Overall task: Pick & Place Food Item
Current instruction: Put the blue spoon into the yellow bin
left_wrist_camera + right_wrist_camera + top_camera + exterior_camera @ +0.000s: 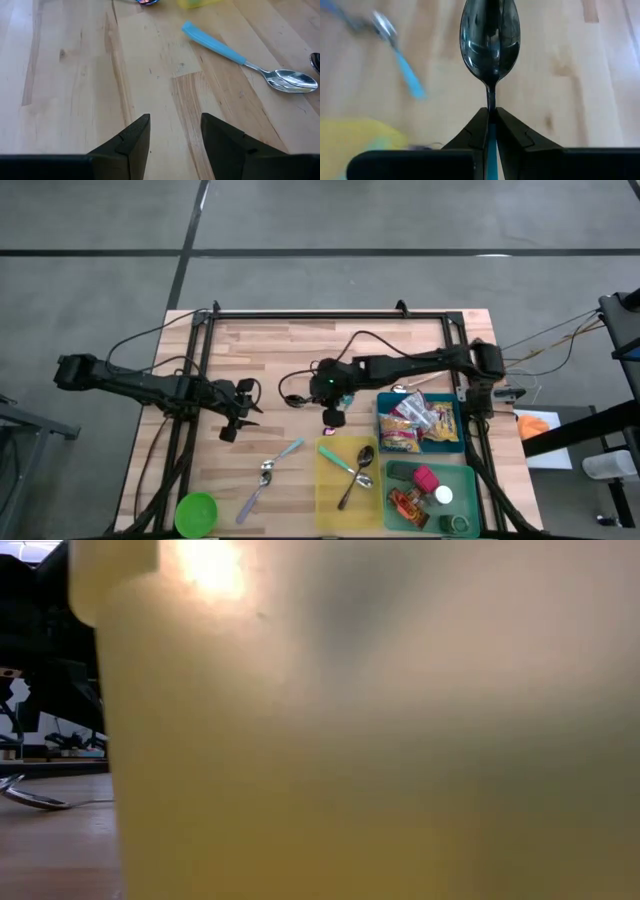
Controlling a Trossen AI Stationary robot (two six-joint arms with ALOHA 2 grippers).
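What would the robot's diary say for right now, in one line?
right gripper: shut on spoon, above table | left gripper: open, empty, over table | yellow tray: two spoons inside

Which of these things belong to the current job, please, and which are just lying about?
In the job:
- right gripper, shut on a spoon
- yellow tray, probably where the spoon goes

Lying about:
- blue-handled spoon
- green bowl
- snack tray
- green tray
- left gripper, open, waiting
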